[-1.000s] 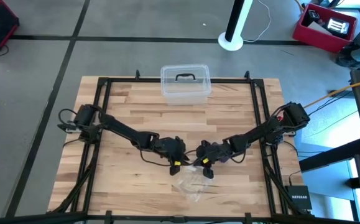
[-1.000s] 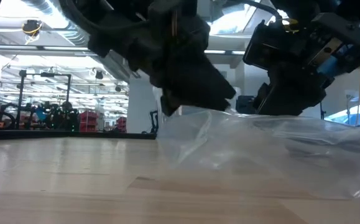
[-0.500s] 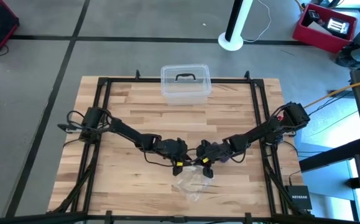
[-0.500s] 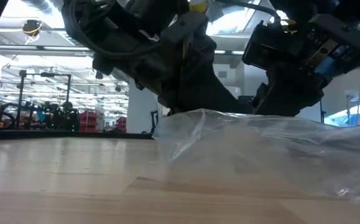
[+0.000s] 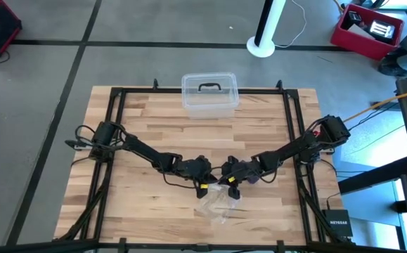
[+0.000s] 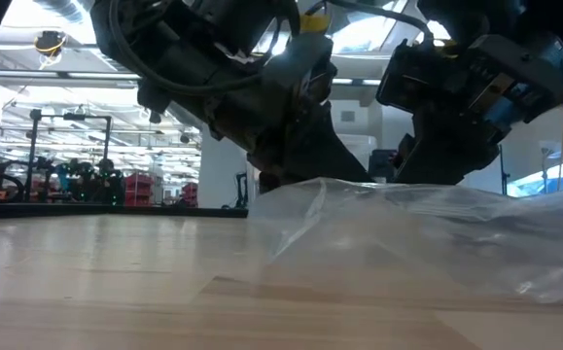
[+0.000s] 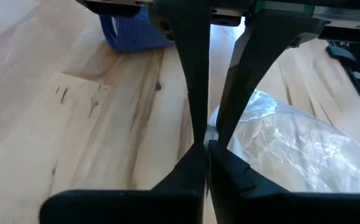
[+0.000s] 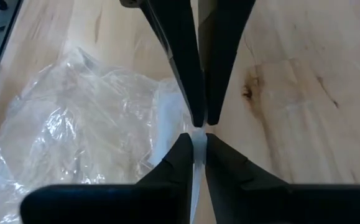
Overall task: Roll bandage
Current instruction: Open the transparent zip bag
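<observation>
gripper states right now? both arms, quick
Left gripper: fingers closed, pinching an edge of the clear plastic bag.
Right gripper: fingers closed on a fold of the same bag.

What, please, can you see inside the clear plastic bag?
Nothing shows through the bag: only crinkled film and the wood beneath. Both claws, left and right, pinch its edge. Its folds could hide something small.

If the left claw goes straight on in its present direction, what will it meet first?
Most likely the clear plastic bag: the left claw is shut on the bag's edge, with the wooden table directly beneath. Depth is hard to judge.
</observation>
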{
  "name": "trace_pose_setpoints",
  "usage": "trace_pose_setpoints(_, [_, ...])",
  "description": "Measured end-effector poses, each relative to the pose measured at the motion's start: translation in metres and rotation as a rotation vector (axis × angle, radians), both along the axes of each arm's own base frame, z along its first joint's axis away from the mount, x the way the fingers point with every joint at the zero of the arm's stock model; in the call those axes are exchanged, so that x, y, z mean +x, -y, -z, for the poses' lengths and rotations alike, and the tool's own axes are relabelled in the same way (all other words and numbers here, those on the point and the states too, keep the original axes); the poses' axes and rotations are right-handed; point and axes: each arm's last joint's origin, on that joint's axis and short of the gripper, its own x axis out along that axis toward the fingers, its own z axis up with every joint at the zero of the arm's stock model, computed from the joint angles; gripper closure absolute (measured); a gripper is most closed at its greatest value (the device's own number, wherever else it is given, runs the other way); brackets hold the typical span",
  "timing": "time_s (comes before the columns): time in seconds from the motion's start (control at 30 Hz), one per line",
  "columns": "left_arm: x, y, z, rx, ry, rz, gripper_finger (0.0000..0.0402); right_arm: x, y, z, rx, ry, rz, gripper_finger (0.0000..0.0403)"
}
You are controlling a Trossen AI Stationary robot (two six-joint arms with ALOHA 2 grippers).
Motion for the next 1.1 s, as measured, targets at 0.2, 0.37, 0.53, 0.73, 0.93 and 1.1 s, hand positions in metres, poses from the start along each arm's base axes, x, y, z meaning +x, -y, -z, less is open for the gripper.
trace_pose_setpoints(0.2, [-0.007,0.0,-0.011,0.059,-0.052,-0.024,0.04,0.0,0.0,-0.001,0.02,-0.007,0.018,0.0365])
trace_pose_setpoints(0.37, [-0.022,-0.002,-0.033,0.177,-0.118,-0.055,0.04,-0.001,-0.001,0.0,0.049,-0.034,-0.001,0.0365])
trace_pose_setpoints(0.53, [-0.041,-0.007,-0.053,0.285,-0.207,-0.105,0.0401,-0.005,-0.001,0.001,0.065,-0.082,-0.013,0.0365])
trace_pose_setpoints(0.73, [-0.05,-0.008,-0.071,0.327,-0.183,-0.112,0.0401,-0.005,-0.001,0.0,0.08,-0.079,-0.017,0.0365])
trace_pose_setpoints(0.93, [-0.046,-0.001,-0.077,0.321,-0.103,-0.091,0.0401,0.0,0.0,-0.004,0.064,-0.047,-0.002,0.0362])
trace_pose_setpoints(1.1, [-0.045,0.005,-0.078,0.303,-0.078,-0.062,0.0401,0.016,0.001,-0.021,-0.009,0.047,-0.018,0.0309])
